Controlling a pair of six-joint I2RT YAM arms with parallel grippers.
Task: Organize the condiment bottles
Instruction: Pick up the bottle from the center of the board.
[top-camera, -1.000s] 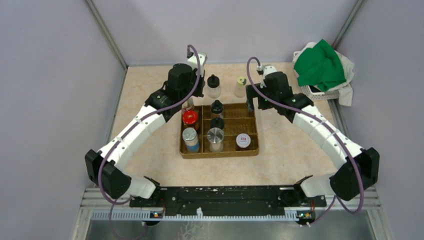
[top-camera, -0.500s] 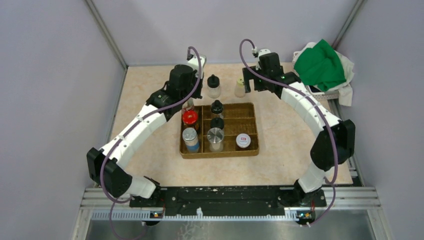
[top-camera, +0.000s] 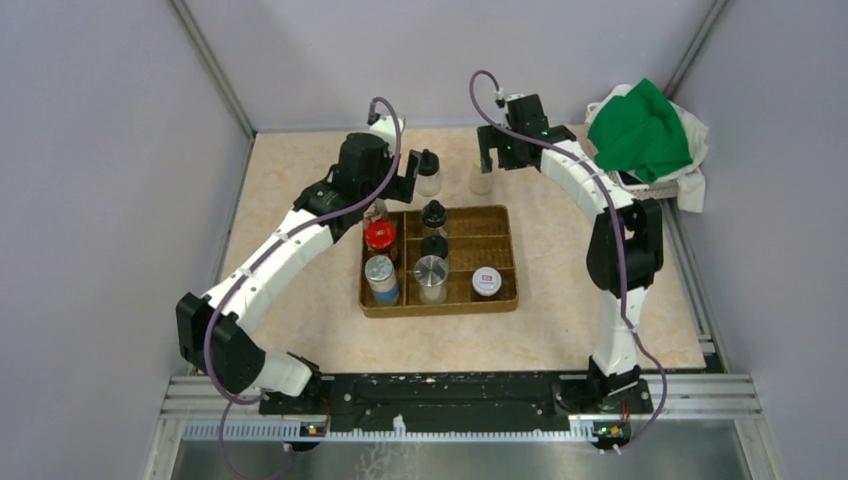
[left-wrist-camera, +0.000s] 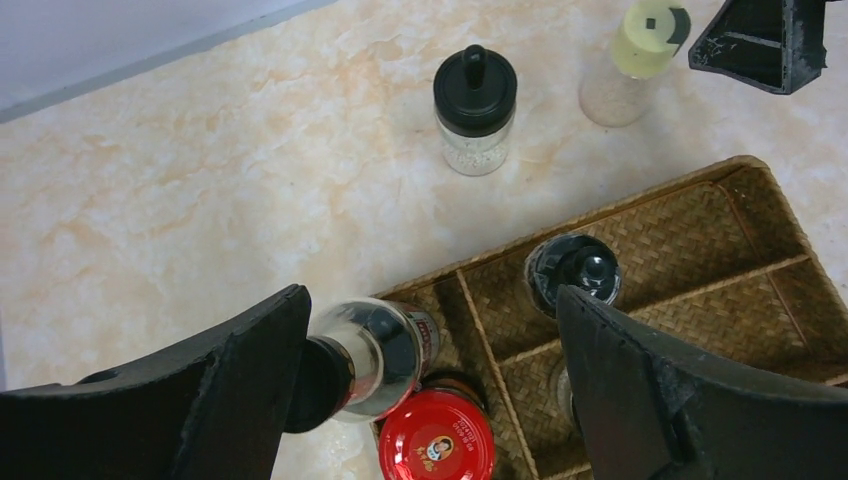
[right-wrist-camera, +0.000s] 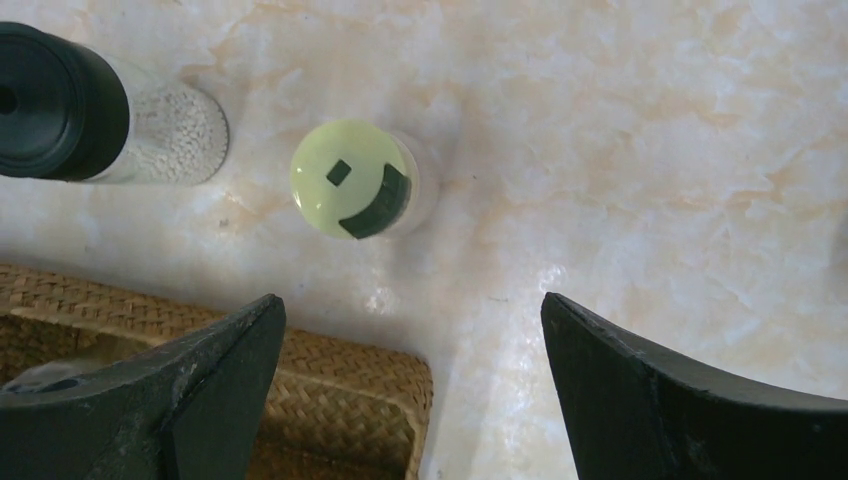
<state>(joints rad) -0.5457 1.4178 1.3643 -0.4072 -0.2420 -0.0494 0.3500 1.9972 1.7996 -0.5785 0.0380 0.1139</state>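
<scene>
My left gripper (left-wrist-camera: 432, 300) (top-camera: 390, 195) is open above the back left compartment of the woven tray (left-wrist-camera: 740, 230) (top-camera: 495, 235). The red-labelled bottle (left-wrist-camera: 385, 350) stands in that compartment between the fingers, its black cap close to the left finger. A red-lidded jar (left-wrist-camera: 437, 437) (top-camera: 380, 237) sits just in front of it. My right gripper (right-wrist-camera: 411, 300) (top-camera: 497, 152) hangs open above the yellow-green-lidded shaker (right-wrist-camera: 350, 180) (top-camera: 482, 176), which stands on the table behind the tray. A black-lidded jar (left-wrist-camera: 474, 95) (top-camera: 428, 172) stands to its left.
The tray also holds two black-topped bottles (top-camera: 433, 228) in its middle column, two silver-lidded jars (top-camera: 431, 272) at the front and a white-lidded jar (top-camera: 486, 282). A white basket with a green cloth (top-camera: 640, 135) stands at the back right corner.
My left gripper has opened above the red-labelled bottle in the tray. The right arm has swung left and back, from the tray's right corner to above the yellow-green-lidded shaker.
</scene>
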